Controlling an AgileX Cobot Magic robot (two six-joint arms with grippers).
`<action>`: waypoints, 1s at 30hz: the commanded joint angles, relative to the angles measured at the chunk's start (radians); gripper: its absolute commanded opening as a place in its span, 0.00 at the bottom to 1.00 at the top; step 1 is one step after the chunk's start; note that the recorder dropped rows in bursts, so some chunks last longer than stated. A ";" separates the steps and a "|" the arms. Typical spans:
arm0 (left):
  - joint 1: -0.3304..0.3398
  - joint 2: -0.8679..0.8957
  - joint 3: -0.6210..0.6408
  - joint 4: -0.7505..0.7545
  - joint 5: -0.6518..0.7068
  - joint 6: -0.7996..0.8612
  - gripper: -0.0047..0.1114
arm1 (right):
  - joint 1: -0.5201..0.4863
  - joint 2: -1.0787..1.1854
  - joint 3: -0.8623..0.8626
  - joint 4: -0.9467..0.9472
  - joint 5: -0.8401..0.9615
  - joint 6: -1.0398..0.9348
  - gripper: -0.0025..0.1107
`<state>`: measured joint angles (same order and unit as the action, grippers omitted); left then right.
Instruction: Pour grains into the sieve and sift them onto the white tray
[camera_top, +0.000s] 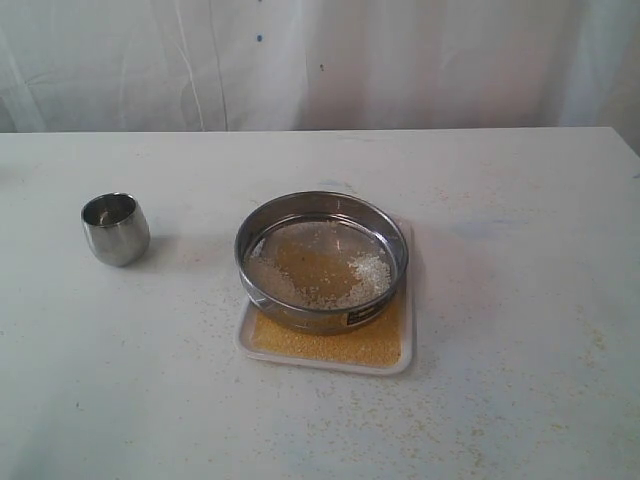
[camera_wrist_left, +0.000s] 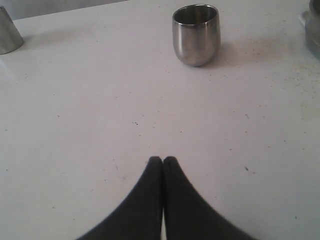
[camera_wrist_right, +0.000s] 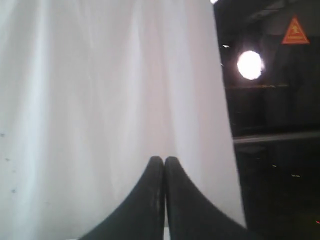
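Well apart from pinched-together left fingers (camera_wrist_left: 150, 200), sieve (camera_top: 300, 315) on white tray (camera_top: 330, 363); right fingers (camera_wrist_right: 147, 200) pinched too.

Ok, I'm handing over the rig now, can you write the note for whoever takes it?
Left gripper: jaws shut, empty, low over the white table, facing the small rounded steel cup.
Right gripper: jaws shut, empty, pointing at the white curtain.
Wide round steel sieve sits on the flat square white tray; cup upright, apart from both.
Done: fine yellow grains lie on the tray; coarse whitish bits remain on the mesh.
Left: apparently nothing, apart from stray grains on the table.
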<state>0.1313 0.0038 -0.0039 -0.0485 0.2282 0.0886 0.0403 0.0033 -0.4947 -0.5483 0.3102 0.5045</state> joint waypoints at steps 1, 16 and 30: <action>-0.003 -0.004 0.004 -0.010 0.004 -0.002 0.04 | -0.005 -0.003 0.159 0.324 -0.108 -0.208 0.02; -0.003 -0.004 0.004 -0.010 0.004 -0.002 0.04 | -0.099 -0.003 0.495 0.354 0.026 -0.376 0.02; -0.003 -0.004 0.004 -0.010 0.004 -0.002 0.04 | -0.101 -0.003 0.495 0.355 0.026 -0.370 0.02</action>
<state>0.1313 0.0038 -0.0039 -0.0485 0.2282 0.0886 -0.0526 0.0051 -0.0020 -0.1837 0.3381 0.1378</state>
